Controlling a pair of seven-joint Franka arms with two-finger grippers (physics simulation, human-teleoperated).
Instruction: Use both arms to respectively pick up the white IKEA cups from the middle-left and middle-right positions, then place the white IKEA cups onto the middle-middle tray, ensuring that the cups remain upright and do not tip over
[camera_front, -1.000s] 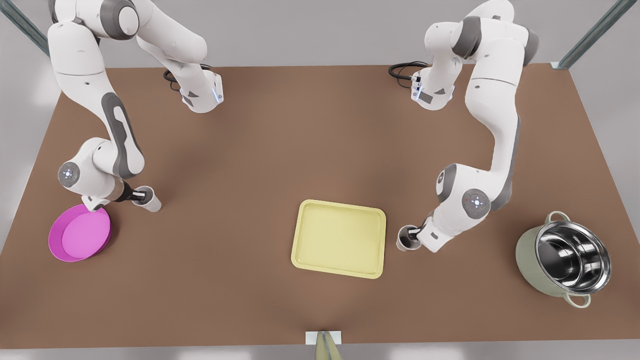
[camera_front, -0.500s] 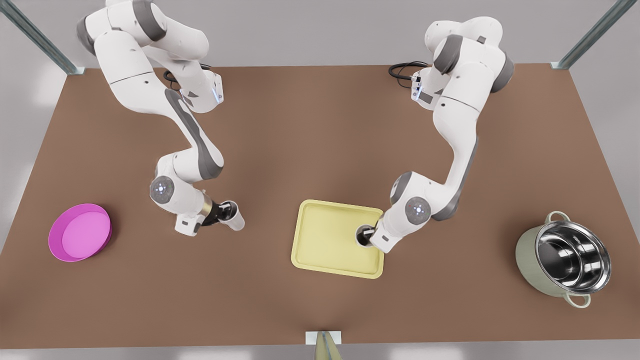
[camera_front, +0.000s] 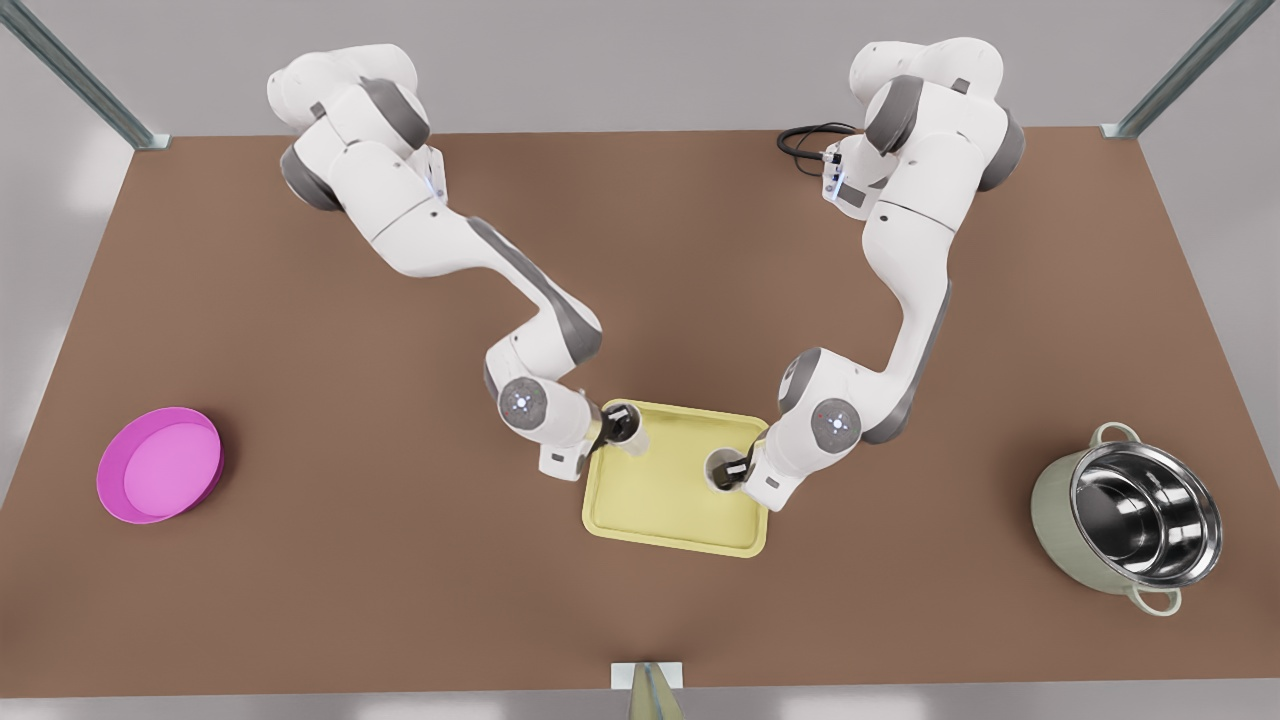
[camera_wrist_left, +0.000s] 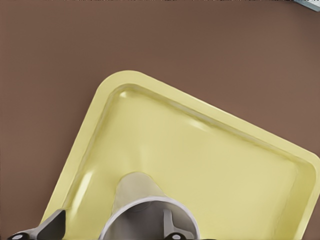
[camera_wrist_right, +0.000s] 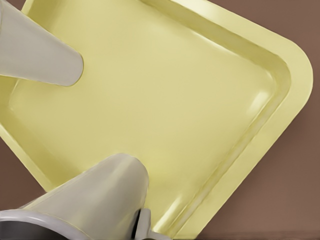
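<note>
The pale yellow tray lies at the table's middle. My left gripper is open around the wall of one white cup, which stays upright over the tray's far-left corner as seen from the front. In the left wrist view this cup has one finger inside its rim and the tray spreads beyond it. My right gripper is shut on the second white cup, upright over the tray's right half. The right wrist view has that cup close by and the other cup across the tray.
A pink bowl sits near the front view's left table edge. A steel pot with a pale green outside stands at the right. Black cables lie at the back by the right arm's base.
Both arms carried their cups inward. The left cup went from beside the pink bowl to the tray's far-left corner. The right cup moved from off the tray's right edge to over it.
</note>
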